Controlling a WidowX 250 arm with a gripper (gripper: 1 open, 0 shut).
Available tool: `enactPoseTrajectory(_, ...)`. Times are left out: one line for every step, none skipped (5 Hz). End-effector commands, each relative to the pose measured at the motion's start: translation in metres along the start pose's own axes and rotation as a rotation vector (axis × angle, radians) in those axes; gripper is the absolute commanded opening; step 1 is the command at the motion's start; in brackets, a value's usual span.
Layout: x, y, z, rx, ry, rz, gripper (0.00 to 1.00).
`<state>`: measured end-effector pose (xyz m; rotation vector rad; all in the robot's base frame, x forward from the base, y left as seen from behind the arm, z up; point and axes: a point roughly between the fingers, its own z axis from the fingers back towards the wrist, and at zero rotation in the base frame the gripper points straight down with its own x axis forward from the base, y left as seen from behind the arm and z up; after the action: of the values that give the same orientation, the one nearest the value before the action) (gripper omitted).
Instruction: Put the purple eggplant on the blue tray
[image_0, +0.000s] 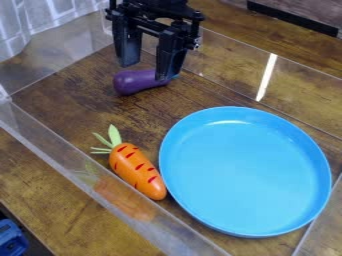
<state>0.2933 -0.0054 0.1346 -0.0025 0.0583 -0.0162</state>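
Observation:
The purple eggplant (135, 81) lies on the wooden table at upper centre, a small dark purple oblong. My black gripper (150, 62) hangs right above its far side, fingers pointing down with a gap between them, holding nothing; one finger (168, 63) reaches the eggplant's right end. The blue tray (302, 140) is a large round plate with a raised rim at the lower right, with nothing on it. It sits well to the right and in front of the eggplant.
An orange carrot (138, 170) with green leaves lies just left of the tray, almost touching its rim. A clear plastic wall (54, 140) edges the work area on the left and front. A bright glare streak (266, 76) shows on a clear plastic wall behind the tray.

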Motion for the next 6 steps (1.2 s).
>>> enactPoseTrajectory(-0.004, -0.001, -0.009, 0.002, 0.003, -0.011, 0.00)
enactPoseTrajectory(-0.004, -0.002, -0.020, 0.007, 0.006, -0.060, 0.00)
enactPoseTrajectory(0.003, 0.007, -0.032, 0.020, -0.004, -0.038, 1.00)
enactPoseTrajectory(-0.002, 0.005, -0.031, 0.021, -0.008, -0.020, 0.00)
enactPoseTrajectory(-0.003, 0.000, -0.031, 0.022, -0.023, -0.010, 0.00)
enactPoseTrajectory(-0.007, 0.001, -0.018, 0.023, -0.027, 0.004, 0.00)
